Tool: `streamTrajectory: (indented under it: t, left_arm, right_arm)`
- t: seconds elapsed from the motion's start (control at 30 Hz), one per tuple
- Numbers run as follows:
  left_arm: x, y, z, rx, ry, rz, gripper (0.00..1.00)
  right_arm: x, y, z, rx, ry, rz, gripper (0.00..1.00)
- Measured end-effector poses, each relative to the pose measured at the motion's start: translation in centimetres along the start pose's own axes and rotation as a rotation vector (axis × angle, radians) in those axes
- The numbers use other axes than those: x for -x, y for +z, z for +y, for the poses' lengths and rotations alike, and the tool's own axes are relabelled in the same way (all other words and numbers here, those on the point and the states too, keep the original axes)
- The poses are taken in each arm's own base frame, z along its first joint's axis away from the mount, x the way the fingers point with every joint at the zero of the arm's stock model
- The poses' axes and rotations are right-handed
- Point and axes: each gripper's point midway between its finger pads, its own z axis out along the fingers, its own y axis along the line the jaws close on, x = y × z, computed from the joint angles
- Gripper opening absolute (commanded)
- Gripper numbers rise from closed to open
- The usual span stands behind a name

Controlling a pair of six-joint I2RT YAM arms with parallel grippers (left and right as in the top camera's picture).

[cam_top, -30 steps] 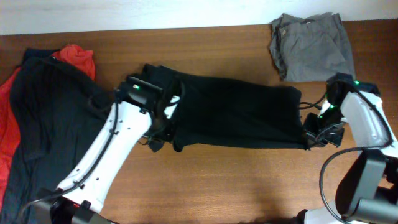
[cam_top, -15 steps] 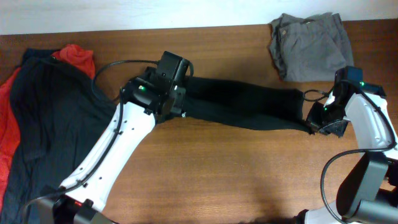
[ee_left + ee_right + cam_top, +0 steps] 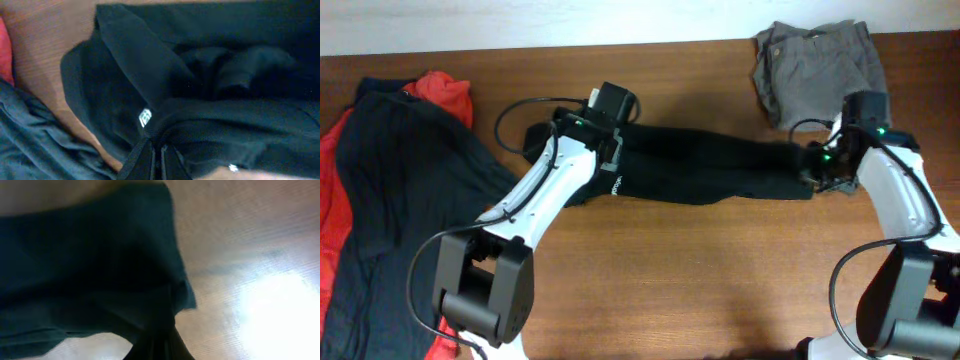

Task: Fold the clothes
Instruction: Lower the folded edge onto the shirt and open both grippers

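Note:
A black garment [image 3: 710, 165] lies stretched across the middle of the table, folded into a long narrow band. My left gripper [image 3: 610, 140] is shut on its left end, and the cloth [image 3: 210, 75] fills the left wrist view with the fingertips [image 3: 157, 155] pinched on a fold. My right gripper [image 3: 812, 168] is shut on the right end. In the right wrist view the cloth [image 3: 90, 255] hangs from the closed fingers [image 3: 160, 342] over the wood.
A grey folded garment [image 3: 820, 75] lies at the back right. A pile of dark and red clothes [image 3: 390, 190] covers the left side, with a red piece [image 3: 445, 92] at its top. The table's front half is bare wood [image 3: 700, 280].
Both grippers moved toward the back of the table with the black garment's near edge, folding it over itself into a narrower band. The left arm swung further back.

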Motion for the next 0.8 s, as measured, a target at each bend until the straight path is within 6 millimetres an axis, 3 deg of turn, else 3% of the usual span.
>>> streamTrajectory:
  t: [0.2, 0.47, 0.5, 0.53, 0.57, 0.67, 0.8]
  left_arm:
    - [1.2, 1.2, 3.2, 0.029, -0.085, -0.029, 0.01]
    - [1.0, 2.6, 3.6, 0.038, -0.098, -0.014, 0.01]
    - [1.1, 2.6, 3.6, 0.039, -0.099, -0.016, 0.08]
    - [1.2, 2.6, 3.6, 0.038, -0.101, -0.022, 0.27]
    - [1.3, 2.6, 3.6, 0.037, -0.104, -0.024, 0.56]
    - [1.3, 2.6, 3.6, 0.038, -0.104, -0.024, 0.96]
    - [1.3, 2.6, 3.7, 0.041, -0.109, -0.024, 0.99]
  right_arm:
    - [0.7, 1.7, 0.2, 0.003, -0.004, -0.007, 0.05]
    - [1.1, 4.4, 0.1, 0.0, -0.004, 0.005, 0.09]
    - [1.3, 4.4, 0.1, 0.001, -0.006, 0.0, 0.16]
    - [1.8, 4.4, 0.3, 0.006, -0.002, -0.019, 0.27]
    - [2.0, 4.4, 0.3, 0.008, -0.005, -0.028, 0.38]
    - [2.3, 4.4, 0.4, 0.011, -0.008, -0.041, 0.61]
    - [2.2, 4.4, 0.4, 0.011, -0.019, -0.036, 0.73]
